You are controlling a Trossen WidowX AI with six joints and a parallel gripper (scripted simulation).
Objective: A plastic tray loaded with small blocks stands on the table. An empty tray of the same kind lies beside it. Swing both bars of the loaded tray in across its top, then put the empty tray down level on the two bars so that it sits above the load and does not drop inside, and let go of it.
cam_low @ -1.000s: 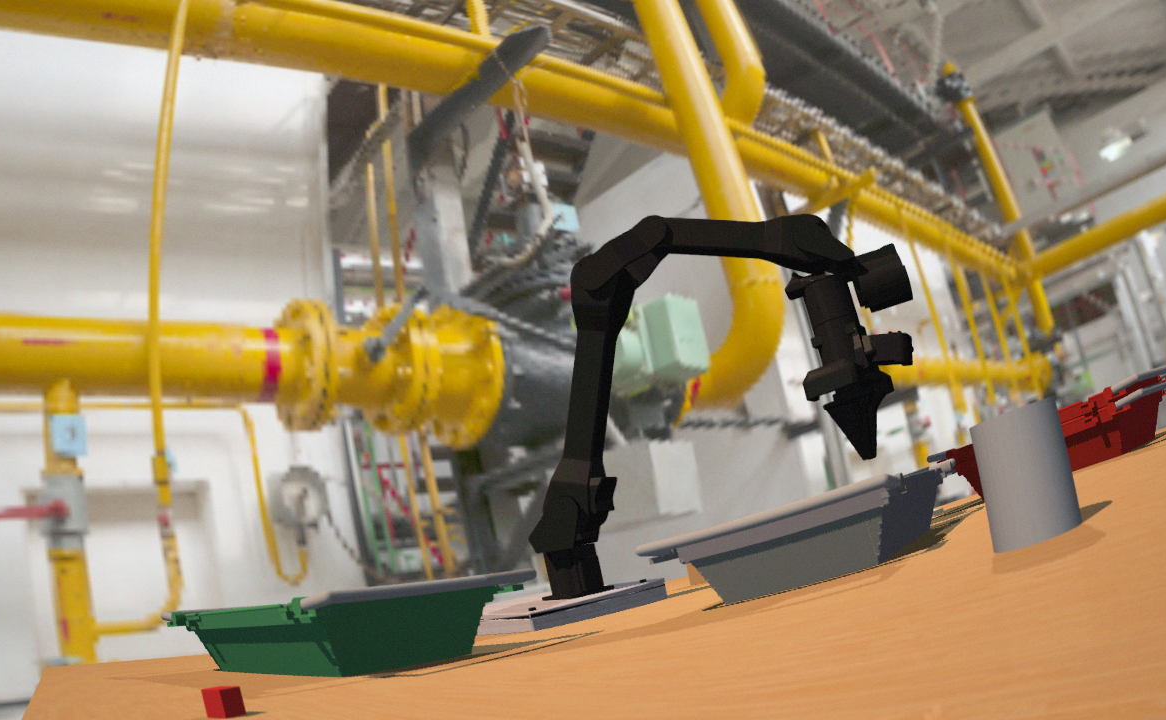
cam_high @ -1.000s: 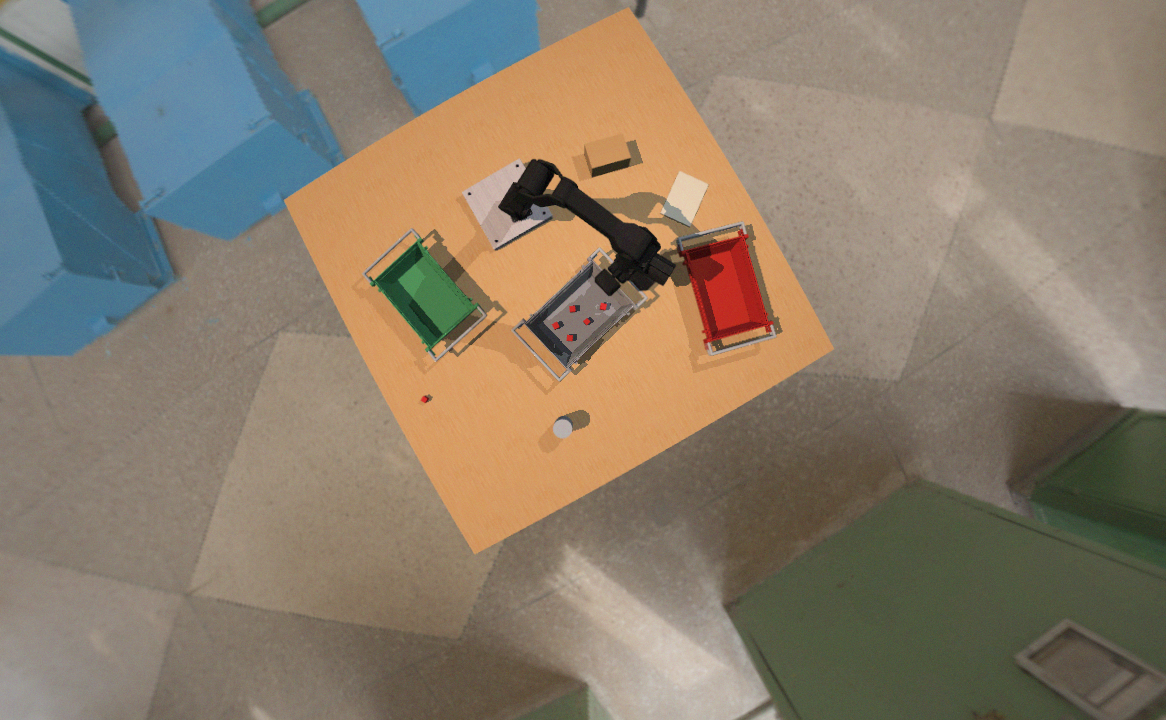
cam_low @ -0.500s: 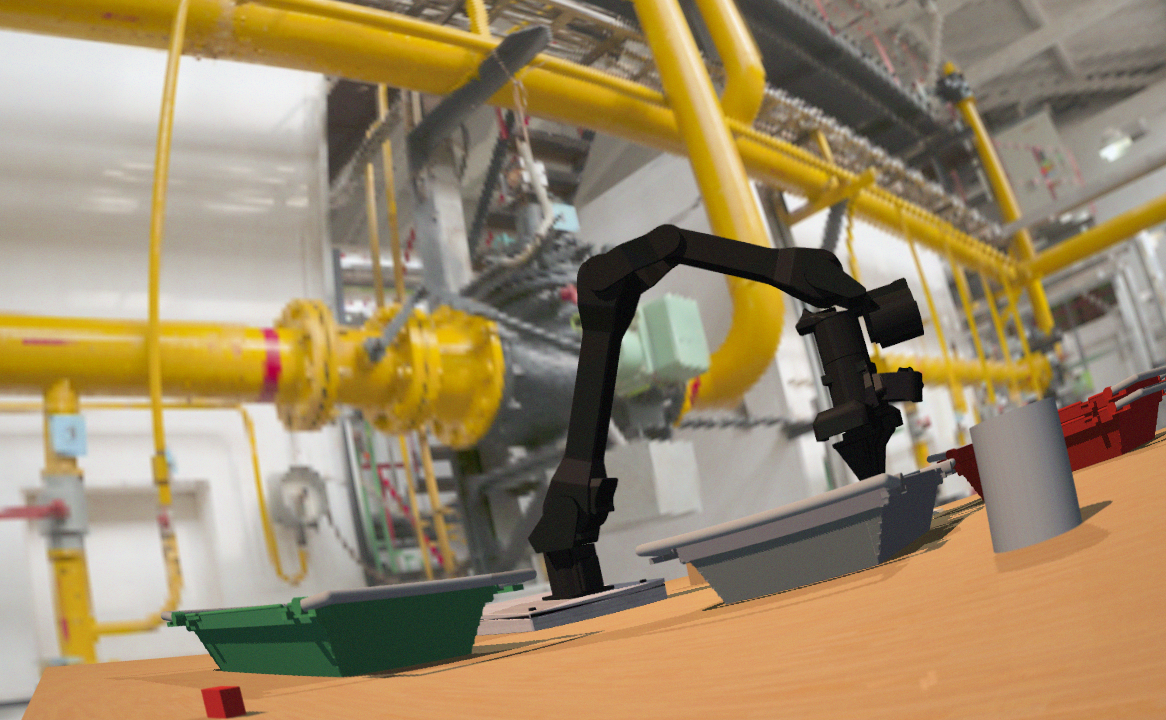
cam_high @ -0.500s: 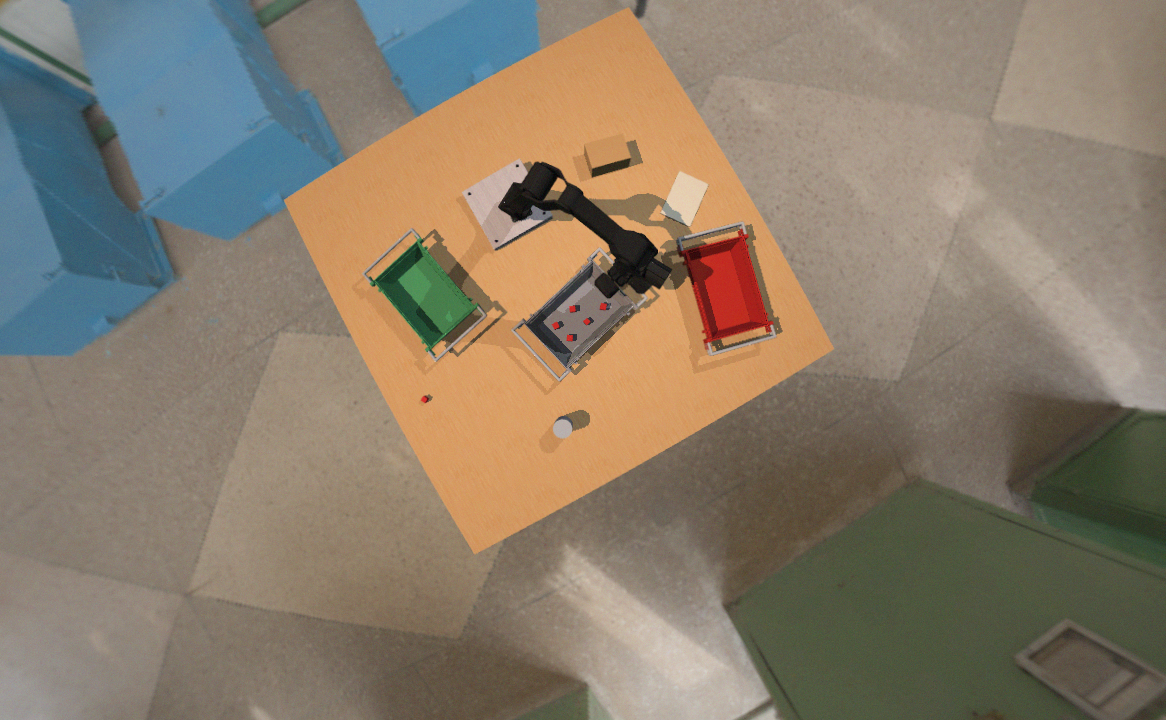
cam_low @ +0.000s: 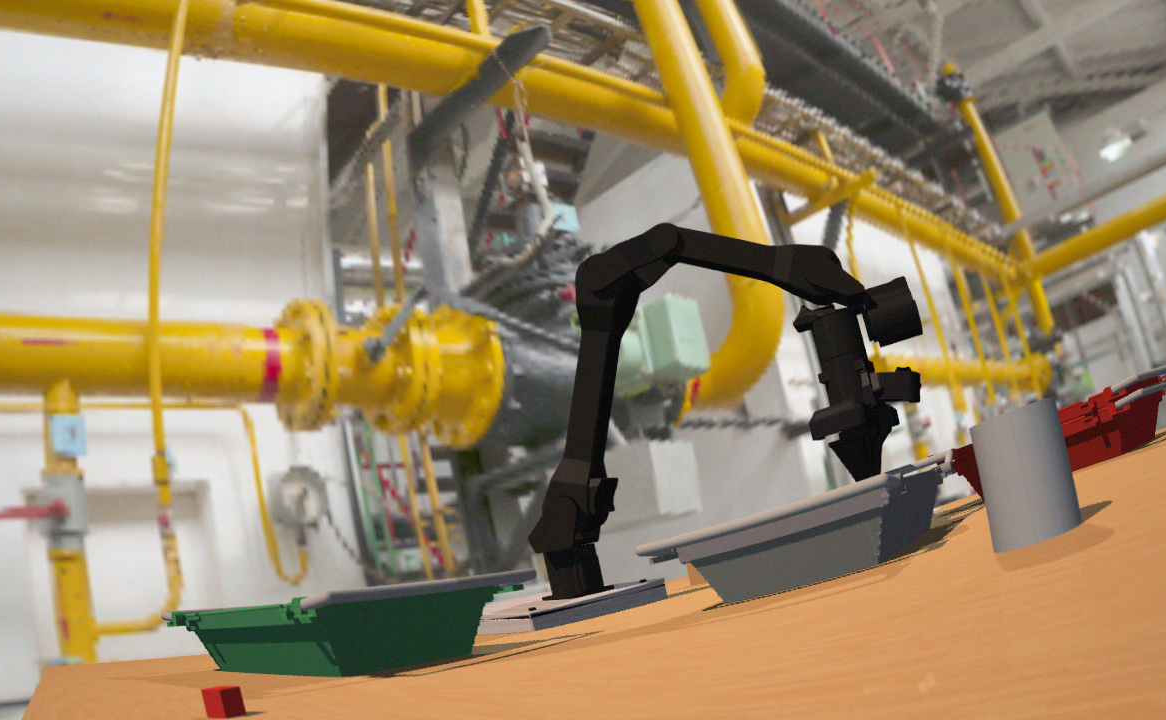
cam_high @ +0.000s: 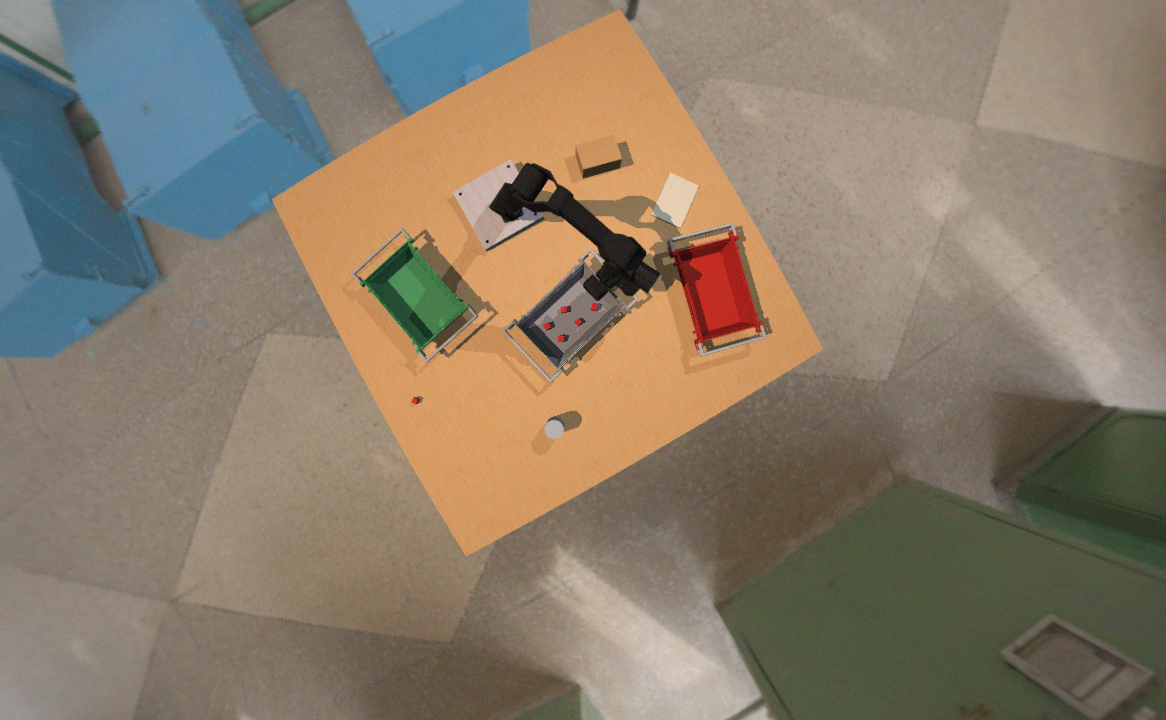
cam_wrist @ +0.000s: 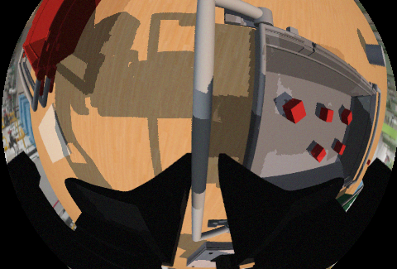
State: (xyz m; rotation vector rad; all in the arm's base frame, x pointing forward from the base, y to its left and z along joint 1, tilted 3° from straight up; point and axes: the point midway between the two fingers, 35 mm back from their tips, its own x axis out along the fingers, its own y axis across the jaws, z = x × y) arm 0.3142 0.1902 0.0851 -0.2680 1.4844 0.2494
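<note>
the gripper (cam_high: pixel 620 281) (cam_low: pixel 869 476) (cam_wrist: pixel 205 159) points down over the end of the gray tray (cam_high: pixel 538 310) (cam_low: pixel 784 565) (cam_wrist: pixel 281 136) that faces the red tray (cam_high: pixel 719 286) (cam_low: pixel 1115 431) (cam_wrist: pixel 50 16), fingers parted by a narrow gap and nothing held. in the wrist view the near bar (cam_high: pixel 630 307) (cam_low: pixel 933 462) (cam_wrist: pixel 203 62) runs through that gap, but i can't tell whether the tips are level with it or above it. the near bar is swung out past the gray tray's end, and the far bar (cam_high: pixel 529 356) (cam_low: pixel 766 516) (cam_wrist: pixel 374 136) is out at the opposite end, so neither crosses the top. five red blocks (cam_high: pixel 579 321) (cam_wrist: pixel 294 111) sit spread over the gray tray's floor, beside and below the gripper. in the top view the red tray stands to the right of the gray tray, near the gripper, and the green tray (cam_high: pixel 417 291) (cam_low: pixel 408 631) stands to its left, farther from the gripper; both are empty, with their bars outward. a loose block (cam_high: pixel 415 400) (cam_low: pixel 223 702) lies below and left of the gray tray, a cylinder (cam_high: pixel 554 428) (cam_low: pixel 1026 474) (cam_wrist: pixel 375 55) stands below it, and a box (cam_high: pixel 599 154) and a card (cam_high: pixel 676 198) (cam_wrist: pixel 51 134) are above it.
</note>
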